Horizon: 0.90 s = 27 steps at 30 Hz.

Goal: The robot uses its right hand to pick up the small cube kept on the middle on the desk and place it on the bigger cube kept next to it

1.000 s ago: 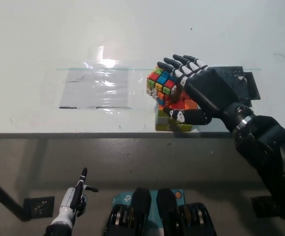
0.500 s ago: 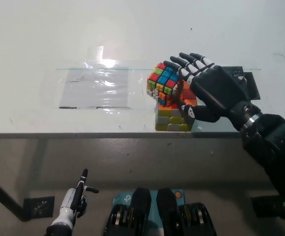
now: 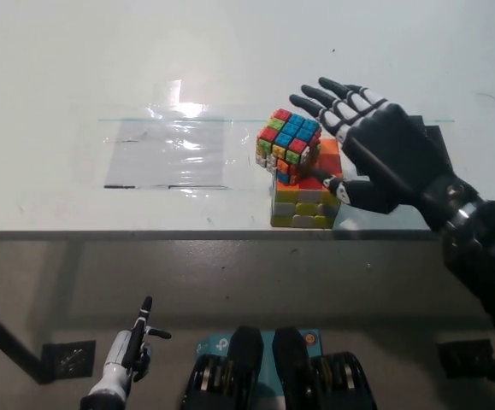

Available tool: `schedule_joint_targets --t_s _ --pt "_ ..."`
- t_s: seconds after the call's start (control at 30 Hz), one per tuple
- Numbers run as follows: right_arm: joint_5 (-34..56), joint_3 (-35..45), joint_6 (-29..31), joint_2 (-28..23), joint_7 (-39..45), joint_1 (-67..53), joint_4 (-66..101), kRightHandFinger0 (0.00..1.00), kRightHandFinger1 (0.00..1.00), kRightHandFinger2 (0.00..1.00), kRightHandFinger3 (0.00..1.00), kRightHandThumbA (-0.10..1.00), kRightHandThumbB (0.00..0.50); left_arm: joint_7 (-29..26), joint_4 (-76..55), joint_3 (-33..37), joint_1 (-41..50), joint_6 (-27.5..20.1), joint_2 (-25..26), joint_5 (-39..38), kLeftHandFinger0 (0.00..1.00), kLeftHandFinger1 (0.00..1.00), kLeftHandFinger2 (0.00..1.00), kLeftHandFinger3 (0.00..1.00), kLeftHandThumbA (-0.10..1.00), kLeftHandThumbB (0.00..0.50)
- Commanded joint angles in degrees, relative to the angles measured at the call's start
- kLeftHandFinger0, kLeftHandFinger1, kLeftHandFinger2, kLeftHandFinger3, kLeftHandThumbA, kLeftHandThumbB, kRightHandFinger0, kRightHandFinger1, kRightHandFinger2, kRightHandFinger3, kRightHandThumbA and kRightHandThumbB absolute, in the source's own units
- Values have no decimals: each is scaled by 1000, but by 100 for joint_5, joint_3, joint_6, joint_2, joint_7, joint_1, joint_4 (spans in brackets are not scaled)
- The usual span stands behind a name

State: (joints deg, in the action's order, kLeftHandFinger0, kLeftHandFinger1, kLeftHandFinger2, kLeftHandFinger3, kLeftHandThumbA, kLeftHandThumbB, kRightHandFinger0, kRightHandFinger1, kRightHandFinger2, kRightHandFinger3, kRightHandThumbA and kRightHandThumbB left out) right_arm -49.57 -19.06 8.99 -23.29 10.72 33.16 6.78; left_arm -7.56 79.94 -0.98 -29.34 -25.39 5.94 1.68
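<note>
Desk: a white desk (image 3: 76,68) is filling the upper part of the head view, its front edge running across the middle; a clear plastic sheet (image 3: 166,154) is lying flat on it and catching glare.
Room: grey floor is showing below the desk edge, with a dark plate (image 3: 66,359) lying at lower left.
Cubes: the small cube (image 3: 288,141) is sitting tilted on top of the bigger cube (image 3: 305,198), overhanging its left side, near the desk's front edge.
Right hand: the black right hand (image 3: 375,154) is hovering just right of the stack, fingers spread and holding nothing; its thumb is lying near the bigger cube's top right corner.
Left hand: the white left hand (image 3: 126,363) is resting low at the bottom left, off the desk.
Change: a second ago the right hand was wrapping the small cube; it is now pulling away to the right, leaving the cube in place.
Hard to see: whether the thumb is touching the bigger cube is unclear; a dark mat (image 3: 435,149) is mostly hiding behind the right hand.
</note>
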Motion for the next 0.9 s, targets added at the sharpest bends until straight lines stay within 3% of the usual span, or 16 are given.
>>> schedule_joint_targets --t_s 0.0,0.13,0.17,0.37,0.47,0.53,0.73,0.87 --pt "313 248 -285 -279 572 -161 575 865 1000 1000 1000 597 291 -46 -5 -18 -33 -126 35 -37 0 0 49 27 1000 500" --pt "638 486 -379 -514 789 -588 1010 864 1000 1000 1000 578 292 -75 -10 -29 2 -153 34 -43 0 0 43 0 1000 500" --pt "716 576 -391 -569 796 -760 1116 861 1000 1000 1000 567 301 -81 -32 -32 12 -154 32 -46 0 0 4 0 1000 500" --pt "963 992 -658 -543 771 -1454 1311 877 1000 1000 1000 494 302 -10 -13 -99 -4 -146 13 -120 0 0 0 0 1000 500" --pt "1098 1274 -818 -312 531 -1811 1163 915 1000 1000 1000 494 303 -76 -25 -49 -15 -153 13 -52 0 5 42 1 1000 500" --pt "1110 1490 -817 -12 128 -2146 760 949 1000 1000 1000 470 279 -25 -44 -48 -3 -154 25 -59 0 0 1 0 1000 500" --pt "1187 1910 -703 703 -687 -2580 -315 977 1000 1000 1000 417 218 -39 -77 -88 -13 -154 7 -94 0 0 0 0 1000 500" --pt "1110 1982 -663 939 -990 -2684 -730 975 1000 1000 1000 351 188 -40 -19 -84 -45 -153 12 -78 0 0 1 0 1000 500"
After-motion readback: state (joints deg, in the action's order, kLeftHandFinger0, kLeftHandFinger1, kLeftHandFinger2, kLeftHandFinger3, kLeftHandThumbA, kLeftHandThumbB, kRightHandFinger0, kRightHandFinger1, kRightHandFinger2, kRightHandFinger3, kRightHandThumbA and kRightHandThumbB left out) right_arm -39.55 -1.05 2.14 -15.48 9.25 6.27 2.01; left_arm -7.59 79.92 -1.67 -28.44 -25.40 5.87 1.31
